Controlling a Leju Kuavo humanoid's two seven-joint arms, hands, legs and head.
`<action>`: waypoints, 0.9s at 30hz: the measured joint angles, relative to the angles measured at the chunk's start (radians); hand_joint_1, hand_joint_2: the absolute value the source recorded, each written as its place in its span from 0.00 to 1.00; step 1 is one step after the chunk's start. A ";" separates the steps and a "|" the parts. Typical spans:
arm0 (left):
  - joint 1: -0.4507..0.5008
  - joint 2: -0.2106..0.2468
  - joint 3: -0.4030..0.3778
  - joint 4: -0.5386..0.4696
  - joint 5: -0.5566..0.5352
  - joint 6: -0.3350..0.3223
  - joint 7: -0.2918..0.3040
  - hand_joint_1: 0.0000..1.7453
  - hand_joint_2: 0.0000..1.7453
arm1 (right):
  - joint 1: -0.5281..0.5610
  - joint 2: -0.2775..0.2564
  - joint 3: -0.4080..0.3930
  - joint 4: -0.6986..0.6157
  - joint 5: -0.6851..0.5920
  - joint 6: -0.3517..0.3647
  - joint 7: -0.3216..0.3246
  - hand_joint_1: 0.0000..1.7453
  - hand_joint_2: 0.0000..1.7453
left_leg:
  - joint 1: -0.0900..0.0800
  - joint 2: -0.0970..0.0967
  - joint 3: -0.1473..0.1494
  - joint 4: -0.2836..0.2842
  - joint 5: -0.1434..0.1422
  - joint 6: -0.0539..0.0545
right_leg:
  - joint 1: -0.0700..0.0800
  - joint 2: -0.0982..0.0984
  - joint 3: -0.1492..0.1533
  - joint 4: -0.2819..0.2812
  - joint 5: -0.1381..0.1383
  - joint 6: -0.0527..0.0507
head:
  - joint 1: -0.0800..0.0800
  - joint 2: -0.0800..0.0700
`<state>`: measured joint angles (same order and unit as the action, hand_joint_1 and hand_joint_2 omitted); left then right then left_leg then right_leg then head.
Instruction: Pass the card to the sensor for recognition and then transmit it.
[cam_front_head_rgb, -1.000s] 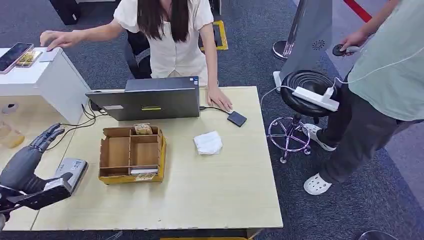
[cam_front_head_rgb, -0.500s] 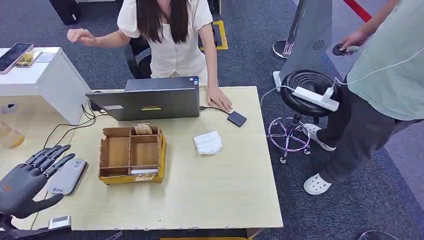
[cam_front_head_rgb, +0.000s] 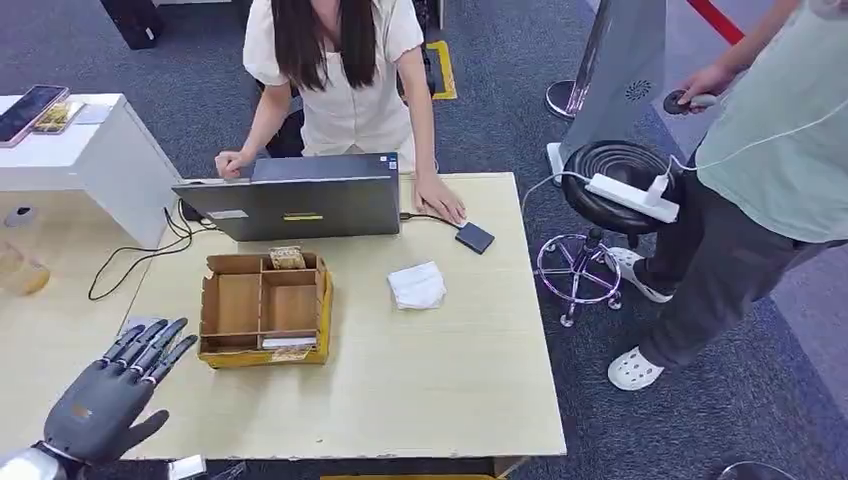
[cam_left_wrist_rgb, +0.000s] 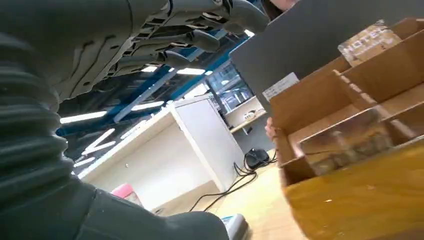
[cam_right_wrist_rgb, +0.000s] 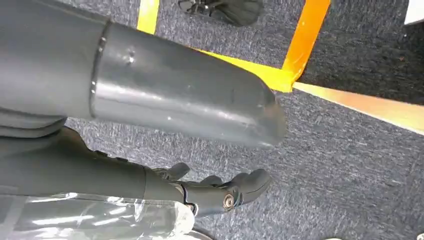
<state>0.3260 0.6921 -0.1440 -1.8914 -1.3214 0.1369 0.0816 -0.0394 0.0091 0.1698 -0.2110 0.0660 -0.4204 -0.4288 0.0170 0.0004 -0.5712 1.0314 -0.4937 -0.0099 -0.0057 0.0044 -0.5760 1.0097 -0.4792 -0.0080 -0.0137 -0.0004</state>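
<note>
Left hand (cam_front_head_rgb: 105, 400) raised low at the near left, palm down, fingers (cam_front_head_rgb: 152, 350) spread and extended forward, holding nothing. Right hand (cam_right_wrist_rgb: 215, 192) hanging downward, fingers nearly straight, nothing visibly held.

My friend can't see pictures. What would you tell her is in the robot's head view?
A robot's dark left hand, fingers spread, hovers over the near left corner of a wooden table. On the table sit a cardboard box, a laptop and a white tissue. One person works at the laptop.
</note>
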 joint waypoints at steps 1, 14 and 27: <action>-0.013 -0.017 -0.020 0.004 -0.007 0.003 0.011 0.00 1.00 | 0.000 0.002 -0.002 0.000 0.000 -0.002 0.000 0.00 0.00 | 0.000 0.000 0.000 0.000 0.000 0.000 | 0.000 0.000 0.000 0.000 0.000 0.000 | 0.000 0.000; -0.183 -0.257 -0.193 0.137 -0.148 0.051 0.103 0.00 1.00 | 0.000 0.015 -0.027 0.002 0.011 -0.010 0.000 0.00 0.00 | -0.001 0.000 0.001 0.000 0.000 0.000 | -0.001 0.000 0.000 0.000 0.000 0.000 | 0.000 0.000; -0.283 -0.342 -0.194 0.275 -0.184 0.056 0.136 0.00 1.00 | 0.000 0.015 -0.032 0.003 0.032 -0.010 -0.001 0.00 0.00 | -0.001 0.000 0.001 0.000 0.000 0.000 | -0.001 0.000 0.000 0.000 0.001 0.000 | 0.000 0.000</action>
<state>0.0435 0.3502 -0.3380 -1.6164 -1.5049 0.1927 0.2171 -0.0395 0.0244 0.1381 -0.2075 0.0977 -0.4299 -0.4295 0.0162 0.0001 -0.5706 1.0317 -0.4935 -0.0098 -0.0063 0.0047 -0.5759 1.0097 -0.4787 -0.0076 -0.0137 -0.0004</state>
